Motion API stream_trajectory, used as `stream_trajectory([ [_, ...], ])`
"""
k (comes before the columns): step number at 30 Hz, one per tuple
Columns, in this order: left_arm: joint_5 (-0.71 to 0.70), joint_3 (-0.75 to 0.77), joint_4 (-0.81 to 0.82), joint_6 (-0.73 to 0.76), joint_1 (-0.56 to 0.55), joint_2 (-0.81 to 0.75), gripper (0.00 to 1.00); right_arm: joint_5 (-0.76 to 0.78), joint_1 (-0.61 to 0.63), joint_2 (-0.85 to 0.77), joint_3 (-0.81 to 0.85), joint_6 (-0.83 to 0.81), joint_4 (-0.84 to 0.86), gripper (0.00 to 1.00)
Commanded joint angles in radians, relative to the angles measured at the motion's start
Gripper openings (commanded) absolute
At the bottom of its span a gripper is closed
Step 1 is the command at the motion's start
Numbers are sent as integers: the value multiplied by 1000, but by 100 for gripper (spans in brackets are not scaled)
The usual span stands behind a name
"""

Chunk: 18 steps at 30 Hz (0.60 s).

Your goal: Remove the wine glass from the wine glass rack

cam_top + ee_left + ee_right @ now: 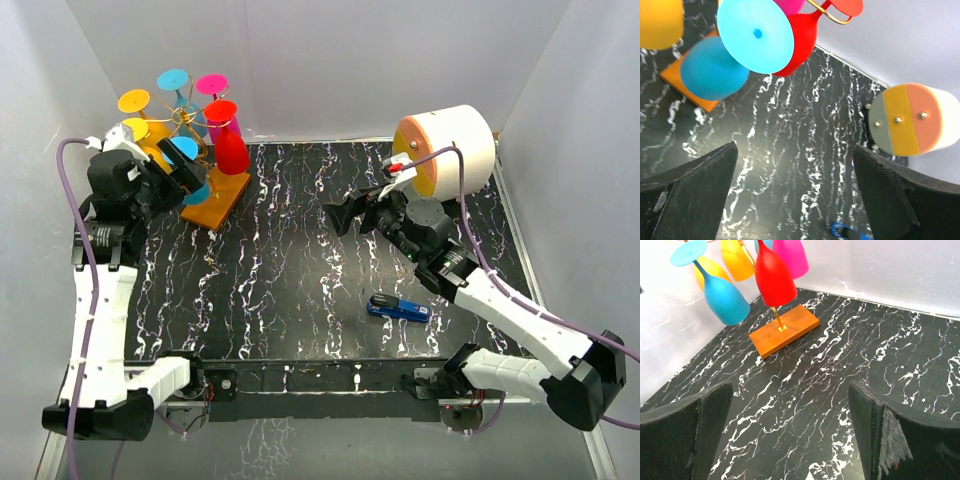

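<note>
The wine glass rack (215,200), gold wire on an orange base (785,330), stands at the table's back left. Several coloured wine glasses hang upside down from it. Among them are a blue one (712,75) with its round foot (756,35) facing the left wrist camera, a red one (774,277), a yellow one (735,260) and a pink one (790,257). My left gripper (178,178) is right beside the rack. It is open (795,165) with only table between its fingers, and the blue glass is just ahead of them. My right gripper (350,212) hovers mid-table, open (790,405) and holding nothing.
A white cylinder (450,150) with an orange, yellow and grey end face (910,120) lies at the back right. A small blue object (398,309) lies on the black marbled table near the right arm. White walls close in the back and both sides.
</note>
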Motion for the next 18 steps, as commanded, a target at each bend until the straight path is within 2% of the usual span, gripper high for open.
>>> stream_trajectory([
  [1, 63, 58, -45, -181, -3, 44, 99, -39, -4, -64, -10, -26, 82, 98],
  [10, 44, 12, 87, -461, 24, 82, 98, -18, -4, -111, -42, -46, 90, 98],
  [14, 39, -69, 193, -553, 55, 67, 91, -8, -4, -114, -44, -55, 89, 98],
  [16, 17, -81, 188, -575, 77, 65, 86, -2, -5, -118, -51, -59, 92, 98],
  [18, -5, -89, 176, -588, 100, 62, 86, 1, -4, -122, -62, -61, 99, 98],
])
